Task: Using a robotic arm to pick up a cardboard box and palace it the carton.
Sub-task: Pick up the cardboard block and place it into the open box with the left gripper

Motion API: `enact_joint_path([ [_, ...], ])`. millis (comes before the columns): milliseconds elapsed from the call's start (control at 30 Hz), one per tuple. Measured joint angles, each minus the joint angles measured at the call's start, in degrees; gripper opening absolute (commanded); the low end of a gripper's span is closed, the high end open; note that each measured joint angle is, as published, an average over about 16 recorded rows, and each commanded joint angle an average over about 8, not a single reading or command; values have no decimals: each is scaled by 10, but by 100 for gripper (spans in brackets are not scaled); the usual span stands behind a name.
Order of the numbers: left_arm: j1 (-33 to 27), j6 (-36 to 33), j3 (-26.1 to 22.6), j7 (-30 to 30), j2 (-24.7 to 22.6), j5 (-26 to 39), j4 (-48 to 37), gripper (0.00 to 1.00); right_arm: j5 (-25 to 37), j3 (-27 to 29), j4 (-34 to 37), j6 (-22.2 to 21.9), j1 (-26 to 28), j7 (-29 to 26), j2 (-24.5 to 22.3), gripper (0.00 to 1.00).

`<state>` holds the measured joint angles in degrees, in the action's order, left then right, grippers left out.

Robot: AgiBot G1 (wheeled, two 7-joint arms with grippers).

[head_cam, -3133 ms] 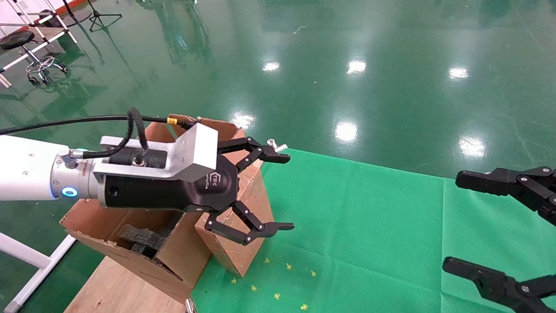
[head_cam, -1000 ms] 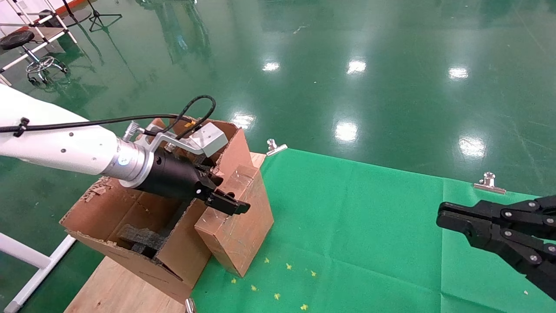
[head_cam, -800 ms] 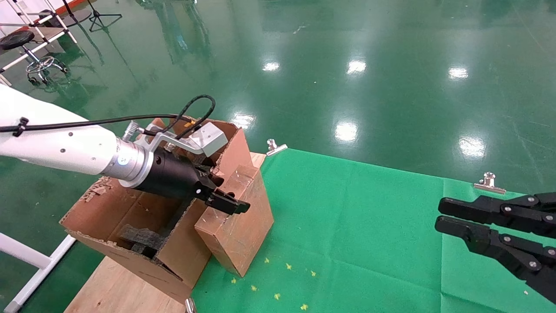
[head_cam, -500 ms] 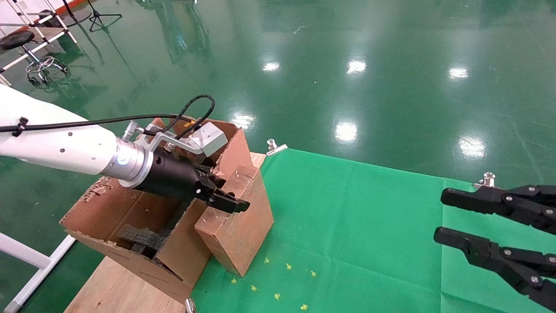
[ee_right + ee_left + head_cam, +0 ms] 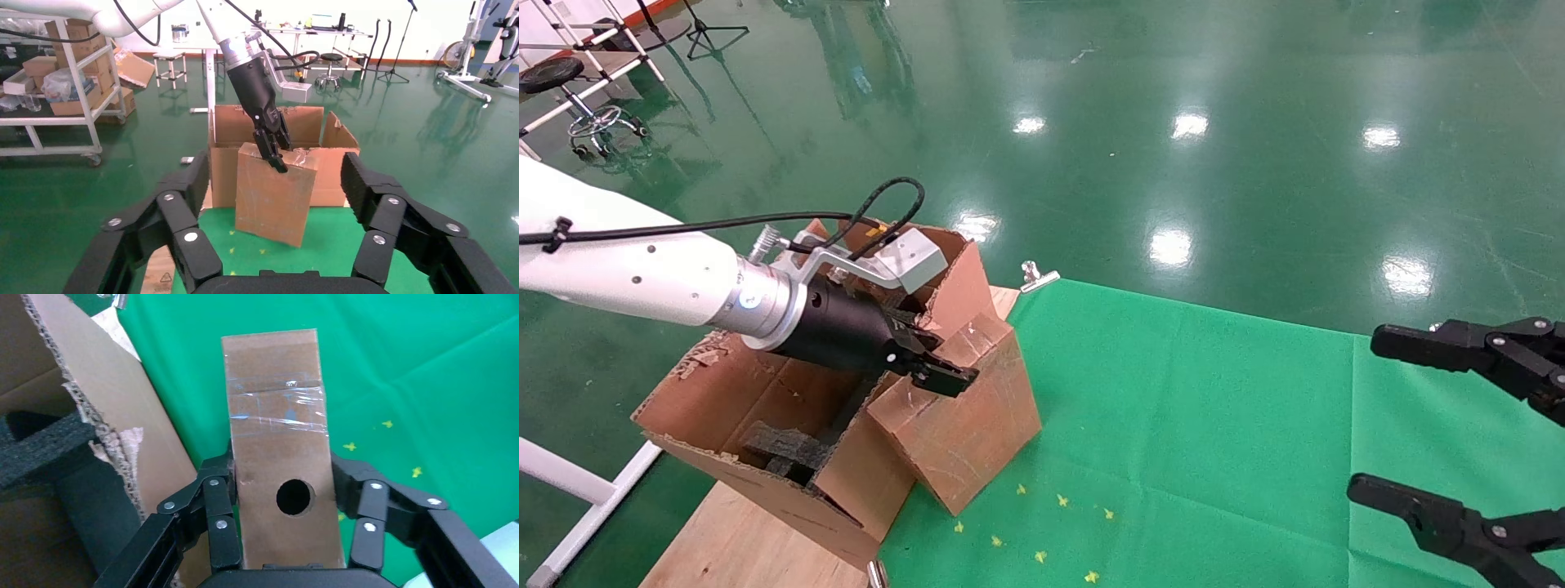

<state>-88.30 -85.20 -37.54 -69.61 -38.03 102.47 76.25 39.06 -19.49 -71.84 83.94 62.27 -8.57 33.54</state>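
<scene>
— Where's the cardboard box (image 5: 964,408) at the moment?

— Just beside the carton (image 5: 764,425), leaning against its near wall. It sits tilted on the green cloth (image 5: 1189,425) that covers the bench, one lower corner down and the other looking raised. The left tool (image 5: 932,367) is clamped across its top end, one finger on each broad side; the wrist camera shows the fingers (image 5: 220,523) pressed flat to the cardboard.

— Does it look heavy?

— I'd guess not. It looks like a hollow taped box, with a round hole (image 5: 295,497) punched in one face, so probably light. The walls look stiff enough to take a squeeze, though thin card can give if the pinch is hard.

— Slippery?

— The bare card should grip well. The clear tape (image 5: 278,407) across the upper face is glossy, so I'd keep the pads off that. Where it's held now, on the plain sides below the tape, seems a sound spot.

— Any worry?

— It's long and held at one end, so it may swing as it lifts. The carton's ragged flap (image 5: 956,278) stands right next to it and could catch an edge.

— And the other arm?

— The right tool (image 5: 1459,425) hangs off to the side over the cloth, fingers wide apart, holding nothing.
</scene>
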Motion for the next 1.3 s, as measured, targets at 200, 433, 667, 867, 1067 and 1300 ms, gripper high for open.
enact_joint_path([
  [200,-39,-7,20,33,12,-24,-25,0,0,0,0,0,0,0,0,100],
  [433,-126,-17,55,99,31,-48,-94,0,0,0,0,0,0,0,0,100],
  [667,-220,-22,69,205,48,-27,-198,0,0,0,0,0,0,0,0,100],
  [867,-259,-6,54,307,57,25,-297,0,0,0,0,0,0,0,0,100],
  [1067,-260,33,29,385,56,79,-394,0,0,0,0,0,0,0,0,100],
  [1300,-249,88,7,413,34,126,-495,0,0,0,0,0,0,0,0,100],
])
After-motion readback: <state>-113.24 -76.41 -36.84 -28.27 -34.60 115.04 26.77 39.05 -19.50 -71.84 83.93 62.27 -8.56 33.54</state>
